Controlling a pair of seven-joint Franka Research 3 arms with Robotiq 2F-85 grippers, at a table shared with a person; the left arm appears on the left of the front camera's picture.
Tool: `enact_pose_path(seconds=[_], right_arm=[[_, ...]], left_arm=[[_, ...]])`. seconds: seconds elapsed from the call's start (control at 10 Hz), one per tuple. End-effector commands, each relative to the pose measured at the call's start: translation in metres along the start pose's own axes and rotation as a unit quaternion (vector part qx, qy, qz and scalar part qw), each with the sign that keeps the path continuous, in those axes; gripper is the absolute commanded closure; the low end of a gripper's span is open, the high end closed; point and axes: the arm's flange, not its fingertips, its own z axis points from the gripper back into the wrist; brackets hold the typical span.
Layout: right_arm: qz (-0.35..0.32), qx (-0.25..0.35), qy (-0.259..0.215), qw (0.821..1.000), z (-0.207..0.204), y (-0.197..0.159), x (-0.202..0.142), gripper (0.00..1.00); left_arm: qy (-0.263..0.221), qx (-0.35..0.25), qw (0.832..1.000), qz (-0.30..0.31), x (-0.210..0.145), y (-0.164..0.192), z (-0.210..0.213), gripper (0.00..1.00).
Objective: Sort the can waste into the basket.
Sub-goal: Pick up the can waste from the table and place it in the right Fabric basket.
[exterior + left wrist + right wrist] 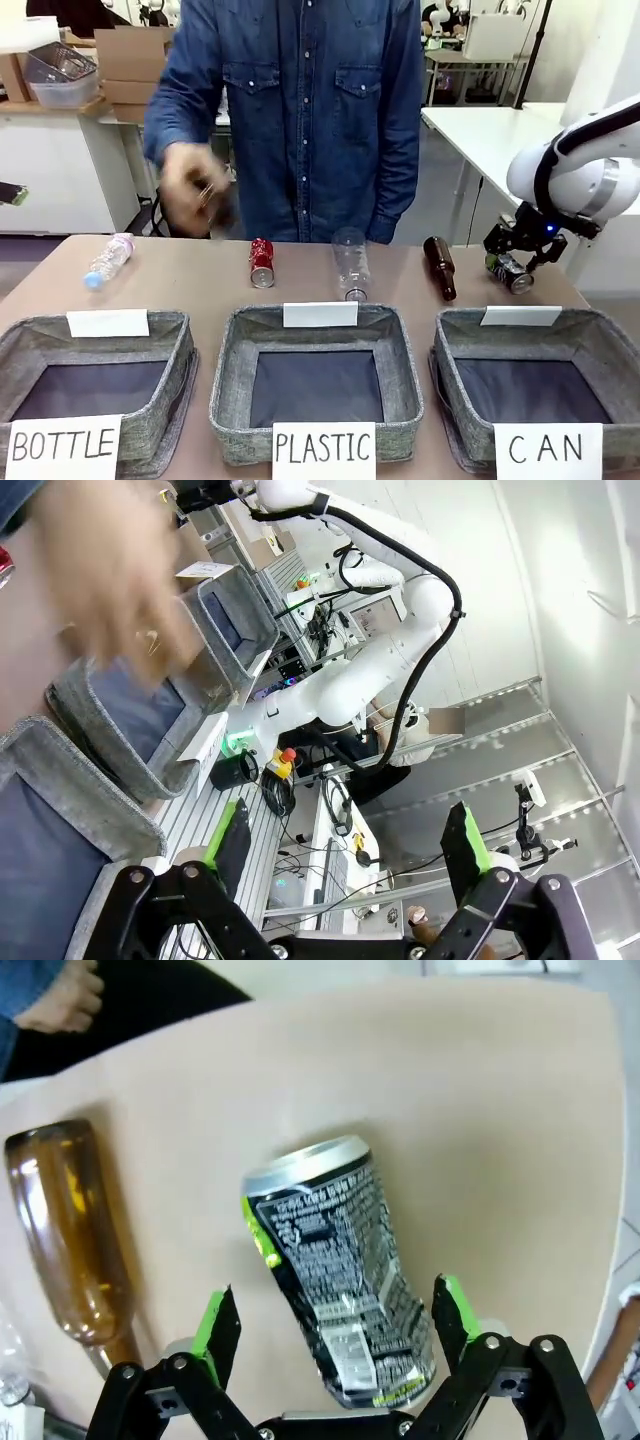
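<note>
1. Hovering over the far right corner of the table (180, 280), the right gripper (520, 250) is released, its jaws spread either side of the silver can (330, 1270), which lies on its side and is not yet pinched
2. The red can (262, 262) lies at the table's far edge, left of the middle, and the CAN basket (590, 330) sits at the near right corner with its dark floor bare
3. One risk is a poor pinch: the silver can is dented and round, so pads closing off its middle could squirt it out or send it rolling toward the table's right edge
4. Another is the brown bottle (440, 268), which lies near the silver can; a finger coming down wide could knock it
5. The left gripper (350, 825) is likewise released and grasps nothing
6. The person's hand (190, 190) shows blurred above the far edge, so a later reach for the red can might meet it
</note>
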Motion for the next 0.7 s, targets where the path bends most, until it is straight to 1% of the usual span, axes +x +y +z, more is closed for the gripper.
enact_pose_path(seconds=[0.0, 0.1, 0.2, 0.3, 0.4, 0.5, 0.6], right_arm=[[-0.009, -0.015, 0.009, 1.0, 0.002, 0.008, 0.012, 0.0], [-0.005, -0.015, 0.01, 1.0, 0.0, 0.012, 0.014, 0.0], [0.005, -0.024, 0.012, 1.0, -0.002, 0.017, 0.017, 0.0], [0.014, -0.023, 0.017, 0.999, -0.006, 0.022, 0.019, 0.0], [0.017, -0.023, 0.02, 0.999, -0.007, 0.023, 0.021, 0.0], [0.019, -0.029, 0.022, 0.999, -0.008, 0.024, 0.023, 0.0], [0.02, -0.036, 0.024, 0.999, -0.007, 0.025, 0.024, 0.0]], left_arm=[[0.0, 0.0, 1.0, 0.0, 0.0, 0.0, 0.0, 0.0], [0.051, 0.041, 0.998, -0.008, -0.007, -0.023, 0.027, 0.0], [0.105, 0.066, 0.992, -0.021, -0.019, -0.042, 0.053, 0.0], [0.124, 0.079, 0.989, -0.024, -0.035, -0.054, 0.077, 0.0], [0.12, 0.094, 0.988, -0.038, -0.045, -0.058, 0.087, 0.0], [0.103, 0.119, 0.986, -0.053, -0.046, -0.055, 0.086, 0.0], [0.105, 0.086, 0.991, -0.002, -0.036, -0.053, 0.066, 0.0]])
